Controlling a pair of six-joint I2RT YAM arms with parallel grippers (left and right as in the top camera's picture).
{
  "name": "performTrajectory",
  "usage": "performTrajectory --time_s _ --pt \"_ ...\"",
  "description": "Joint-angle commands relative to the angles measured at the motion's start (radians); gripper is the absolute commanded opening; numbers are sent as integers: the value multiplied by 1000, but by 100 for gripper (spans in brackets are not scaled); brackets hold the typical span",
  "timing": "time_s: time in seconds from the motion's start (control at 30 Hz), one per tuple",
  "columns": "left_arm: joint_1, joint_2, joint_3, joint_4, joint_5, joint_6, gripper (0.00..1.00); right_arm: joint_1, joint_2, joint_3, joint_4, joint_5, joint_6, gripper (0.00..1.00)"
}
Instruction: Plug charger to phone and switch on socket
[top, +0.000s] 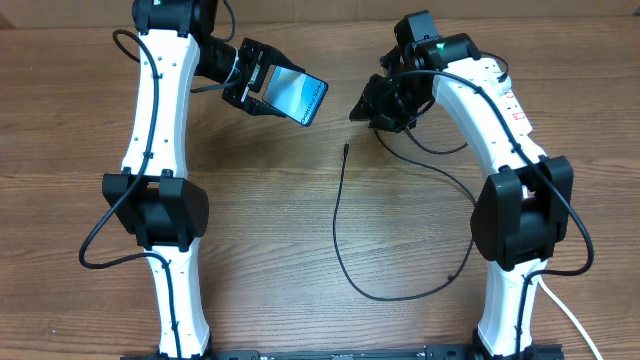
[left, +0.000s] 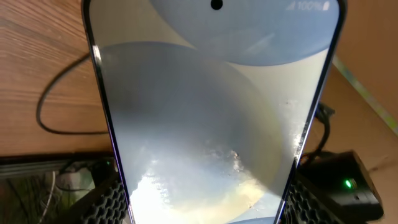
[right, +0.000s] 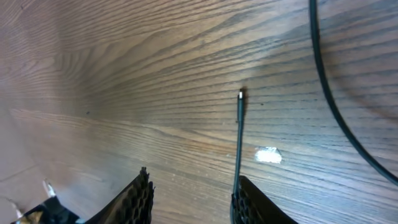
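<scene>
Left hand (top: 262, 85) clamps the phone (top: 300, 96), upper left; right hand (right: 193, 183) stands open. The limp charger (right: 239, 134) wants pinching just behind its tip.

Overhead: looking straight down on table (top: 300, 250). Left wrist: crowding phone (left: 211, 124). Right wrist: well above table, sharing charger (right: 239, 137) tip with overhead.

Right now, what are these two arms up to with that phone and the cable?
The left arm's fingers are clamped on the phone, whose screen is lit. The right arm's fingers are open, well above the table, beside the loose tip of the charger. The tip lies on the wood, not gripped, so the phone is not yet plugged in. The socket is mostly hidden from above.
</scene>
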Motion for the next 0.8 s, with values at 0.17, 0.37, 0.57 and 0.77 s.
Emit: performTrajectory --time_s 0.17,0.37,0.57,0.77 --pt "22 -11 -6 -2 -80 -113 4 0 -14 19 58 -88 32 40" --pt "27 -10 -57 1 172 -60 4 -1 -14 19 59 -88 46 40" --pt "49 -10 -57 0 271 6 4 -1 -14 20 56 -88 45 38" --pt "73 -10 -58 -3 123 -27 4 0 -46 77 56 -95 -15 36"
